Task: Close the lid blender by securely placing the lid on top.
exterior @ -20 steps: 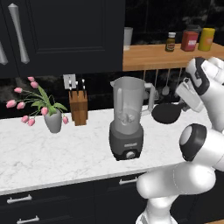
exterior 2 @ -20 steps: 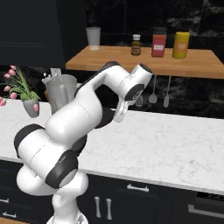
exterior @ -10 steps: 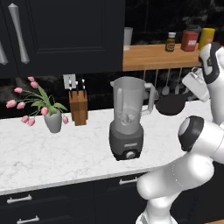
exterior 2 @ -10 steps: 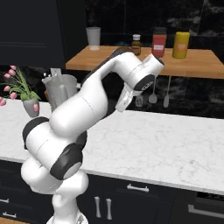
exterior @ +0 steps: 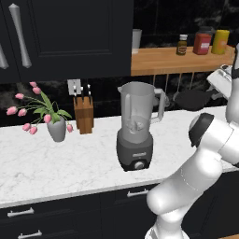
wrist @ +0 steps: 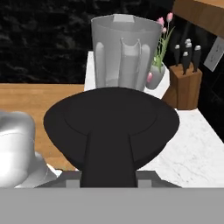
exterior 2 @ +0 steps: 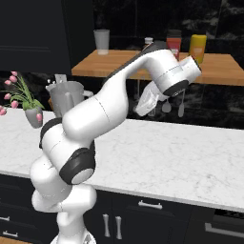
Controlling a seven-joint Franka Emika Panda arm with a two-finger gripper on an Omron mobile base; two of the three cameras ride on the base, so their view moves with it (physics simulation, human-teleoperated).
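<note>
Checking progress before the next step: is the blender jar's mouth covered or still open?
Open. The blender jar's rim is bare; the lid is held in the gripper, off to the side.

- We see a white marble counter (exterior: 60, 163) carrying the blender (exterior: 136, 126), a grey vase (exterior: 57, 129) of pink tulips and a wooden knife block (exterior: 84, 114).
- We see a wooden shelf (exterior: 163, 59) holding a cup (exterior: 136, 38), a brown bottle (exterior: 182, 45), a red jar (exterior: 203, 43) and a yellow jar (exterior: 221, 41).

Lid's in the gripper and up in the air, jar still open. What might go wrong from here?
The gripper seems to pinch the lid only by its tab, so the disc could tilt or slip. The lid hangs beside the blender, on its handle side; a low approach might clip the handle or rim.
</note>
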